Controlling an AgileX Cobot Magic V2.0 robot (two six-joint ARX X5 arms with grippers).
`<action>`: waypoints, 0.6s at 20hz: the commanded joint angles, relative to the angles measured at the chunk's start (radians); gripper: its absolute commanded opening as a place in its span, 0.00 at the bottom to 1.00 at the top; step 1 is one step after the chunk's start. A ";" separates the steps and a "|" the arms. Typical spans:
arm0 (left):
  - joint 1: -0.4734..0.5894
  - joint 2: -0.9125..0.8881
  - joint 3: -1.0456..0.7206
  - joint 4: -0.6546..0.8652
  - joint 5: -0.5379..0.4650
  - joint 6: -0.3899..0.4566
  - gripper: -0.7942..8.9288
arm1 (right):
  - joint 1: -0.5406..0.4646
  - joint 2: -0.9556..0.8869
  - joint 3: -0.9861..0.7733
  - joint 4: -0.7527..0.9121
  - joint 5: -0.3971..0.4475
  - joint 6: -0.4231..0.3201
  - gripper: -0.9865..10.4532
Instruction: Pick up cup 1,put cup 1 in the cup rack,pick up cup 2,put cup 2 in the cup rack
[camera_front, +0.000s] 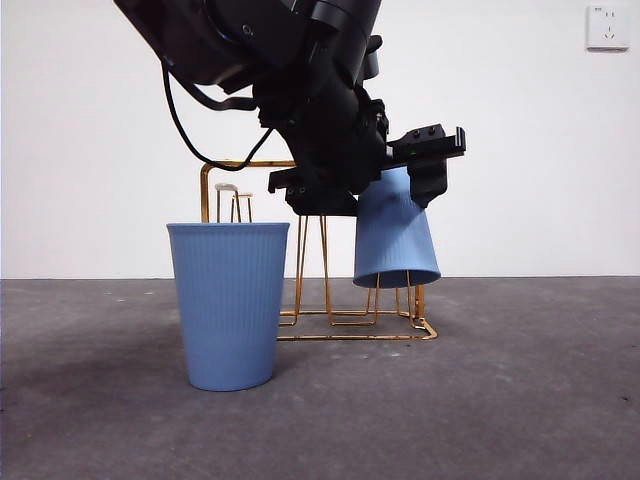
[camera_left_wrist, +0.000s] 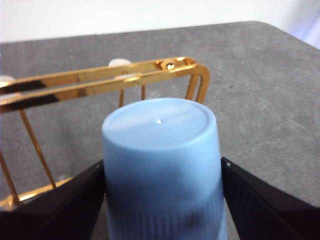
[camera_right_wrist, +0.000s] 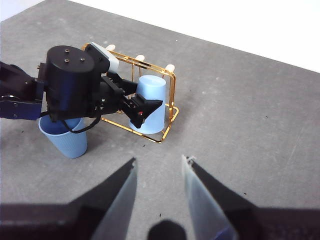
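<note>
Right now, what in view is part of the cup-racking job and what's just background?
Job:
- upside-down blue cup, gripped by the left hand over the gold rack
- upright blue cup, standing on the table beside the rack
- right hand, open, waiting apart

Background:
- wall socket
- grey table

left claw (camera_right_wrist: 145, 106) gripping inverted cup (camera_right_wrist: 151, 92), rack (camera_right_wrist: 169, 117)

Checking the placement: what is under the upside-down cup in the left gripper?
The upside-down cup, clamped by the left gripper, hangs mouth-down over the cup rack. Gold wires show below its rim; any prong inside it is hidden by its wall.
</note>
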 joint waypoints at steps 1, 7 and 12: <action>-0.014 0.014 -0.011 -0.060 0.004 -0.039 0.07 | 0.000 -0.002 -0.008 0.015 0.003 -0.010 0.22; -0.021 0.014 -0.011 -0.129 0.083 -0.079 0.15 | 0.000 -0.002 -0.008 0.022 0.003 -0.011 0.22; -0.019 0.014 -0.007 -0.187 0.087 -0.079 0.51 | 0.000 -0.002 -0.008 0.022 0.003 -0.014 0.22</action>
